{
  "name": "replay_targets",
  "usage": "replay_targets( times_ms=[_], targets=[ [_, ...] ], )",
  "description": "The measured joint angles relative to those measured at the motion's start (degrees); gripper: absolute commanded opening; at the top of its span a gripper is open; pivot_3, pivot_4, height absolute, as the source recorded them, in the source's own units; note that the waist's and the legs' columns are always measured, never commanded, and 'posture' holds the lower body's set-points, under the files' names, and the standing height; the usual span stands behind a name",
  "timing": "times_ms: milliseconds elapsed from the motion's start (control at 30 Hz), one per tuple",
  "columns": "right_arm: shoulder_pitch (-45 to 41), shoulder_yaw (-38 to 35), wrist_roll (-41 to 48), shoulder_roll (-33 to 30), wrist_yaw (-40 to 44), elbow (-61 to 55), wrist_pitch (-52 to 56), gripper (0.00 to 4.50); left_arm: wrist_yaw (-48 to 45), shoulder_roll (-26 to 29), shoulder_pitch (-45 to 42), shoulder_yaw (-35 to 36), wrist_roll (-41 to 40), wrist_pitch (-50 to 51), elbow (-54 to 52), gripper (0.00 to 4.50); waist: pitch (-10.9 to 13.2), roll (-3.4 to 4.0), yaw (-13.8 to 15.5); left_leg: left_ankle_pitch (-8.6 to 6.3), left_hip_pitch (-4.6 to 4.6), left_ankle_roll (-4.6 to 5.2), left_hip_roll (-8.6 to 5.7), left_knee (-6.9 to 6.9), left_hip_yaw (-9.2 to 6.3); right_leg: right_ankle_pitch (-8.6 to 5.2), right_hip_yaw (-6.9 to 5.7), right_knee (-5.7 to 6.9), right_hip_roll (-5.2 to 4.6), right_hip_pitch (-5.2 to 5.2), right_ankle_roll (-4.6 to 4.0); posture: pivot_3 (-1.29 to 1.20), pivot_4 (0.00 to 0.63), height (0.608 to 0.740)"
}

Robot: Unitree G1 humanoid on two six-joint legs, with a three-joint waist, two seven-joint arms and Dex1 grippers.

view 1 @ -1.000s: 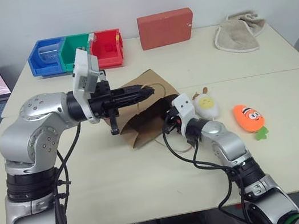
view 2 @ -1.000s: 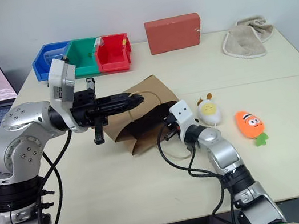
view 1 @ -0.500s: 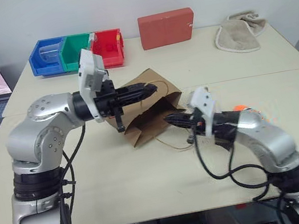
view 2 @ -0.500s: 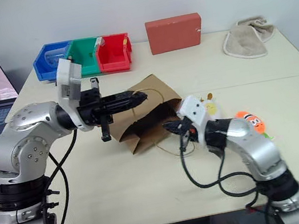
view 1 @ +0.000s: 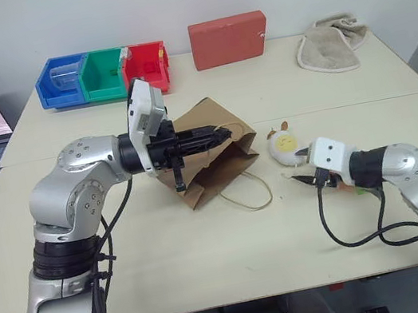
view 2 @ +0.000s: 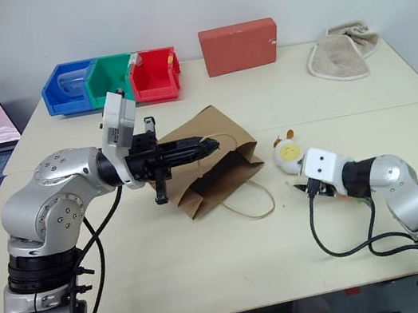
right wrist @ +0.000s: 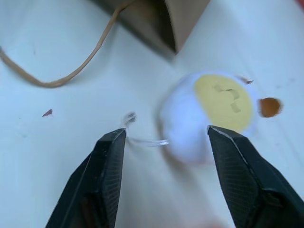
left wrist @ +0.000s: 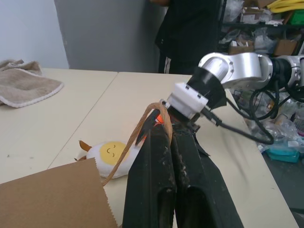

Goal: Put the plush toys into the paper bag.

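The left gripper (view 1: 217, 131) is clamped on a loop handle (left wrist: 128, 147) of the paper bag (view 1: 214, 160), which lies on the table (view 1: 210, 253). The right gripper (right wrist: 164, 142) stands with jaws spread just beside the egg plush (view 1: 284, 146), not touching it. The carrot plush (left wrist: 161, 118) lies behind that arm; no readable writing anywhere.

right tool (right wrist: 164, 142) swung out from the paper bag (view 1: 213, 156) mouth, jaws now spread, beside egg toy (view 1: 284, 146)
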Motion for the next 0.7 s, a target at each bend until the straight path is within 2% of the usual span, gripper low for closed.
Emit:
replay_targets(
  times_ms=[100,300,333,567,700],
  targets=[
    [-3.1,1.4,-3.5,2.3,-1.5,6.0,-4.5,2.30,0.0,0.1,0.4,0.0,0.0,0.0,-0.2,0.00,0.0,0.00,0.1,0.00,-0.01,0.00,-0.01,0.04,0.02,0.00,0.02,-0.01,0.00,0.01,-0.01,0.00,0.150,0.740],
    [-5.5,1.6,-7.5,3.6,-3.9,11.5,-9.4,0.19,0.0,0.5,1.3,0.1,0.0,0.0,-0.4,0.00,0.0,0.00,0.3,0.00,-0.01,0.00,-0.01,0.03,0.00,0.01,0.01,-0.01,0.00,0.02,-0.01,0.00,0.150,0.740],
    [-5.5,1.6,-8.2,3.5,-4.1,12.0,-10.0,0.04,0.0,0.5,1.4,0.1,0.0,0.0,-0.4,0.00,0.0,0.00,0.3,0.00,0.00,0.00,-0.01,0.03,0.00,0.01,0.01,0.00,0.00,0.02,-0.01,0.00,0.150,0.740],
    [-5.5,1.0,-8.7,2.7,-4.8,14.9,-15.5,0.04,-0.1,0.9,1.3,0.4,0.0,-0.6,0.0,0.00,0.0,0.00,0.3,0.00,0.00,0.00,-0.01,0.05,0.00,0.01,0.02,0.01,0.00,0.03,-0.01,0.00,0.150,0.740],
    [-5.3,-1.7,-4.1,-1.2,1.0,12.7,-16.9,0.04,-0.1,1.1,0.2,0.7,0.1,-0.9,1.3,0.00,0.0,0.05,0.3,0.00,-0.03,0.00,-0.02,0.05,-0.01,0.06,0.02,0.01,0.00,0.02,0.09,0.00,0.150,0.740]
  ],
)
